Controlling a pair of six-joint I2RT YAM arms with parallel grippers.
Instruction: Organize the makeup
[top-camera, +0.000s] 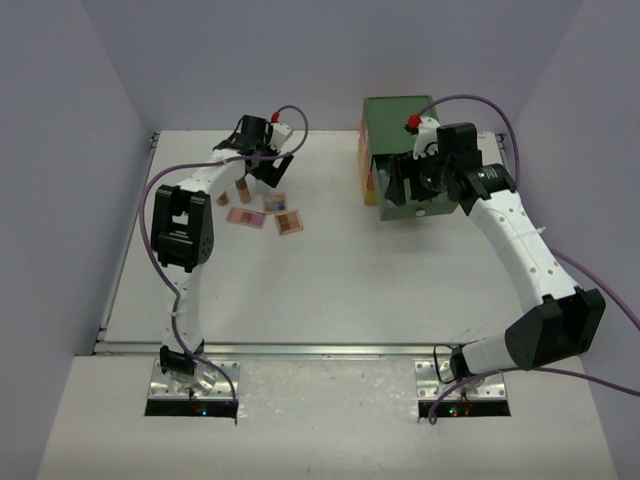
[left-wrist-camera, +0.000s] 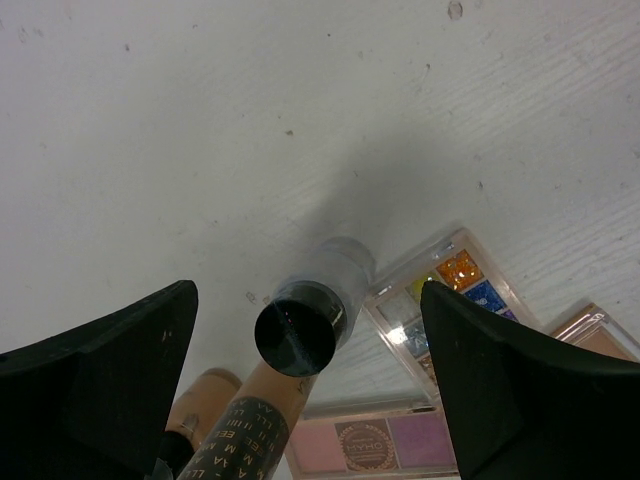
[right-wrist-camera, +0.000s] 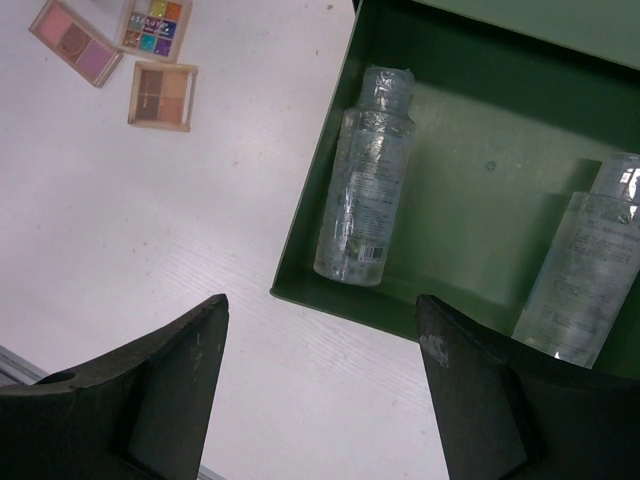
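A clear bottle with a black cap (left-wrist-camera: 300, 325) stands upright between the fingers of my left gripper (left-wrist-camera: 308, 290), which is open and does not touch it. Beside it are an amber tube with a lettered dark cap (left-wrist-camera: 235, 430) and a second amber bottle (left-wrist-camera: 205, 395). Three flat palettes lie close by: a glitter one (left-wrist-camera: 455, 280), a pink one (left-wrist-camera: 370, 440) and a tan one (left-wrist-camera: 600, 335). From above, the left gripper (top-camera: 258, 172) hangs over the bottles (top-camera: 241, 190). My right gripper (right-wrist-camera: 320, 305) is open and empty, just above the front edge of the green drawer (right-wrist-camera: 330, 300), where two clear bottles (right-wrist-camera: 365, 180) (right-wrist-camera: 590, 270) lie.
The green drawer chest (top-camera: 395, 120) stands at the back right with its top drawer pulled out under the right gripper (top-camera: 412, 195). The palettes (top-camera: 275, 212) lie on the white table left of centre. Grey walls close in the back and sides.
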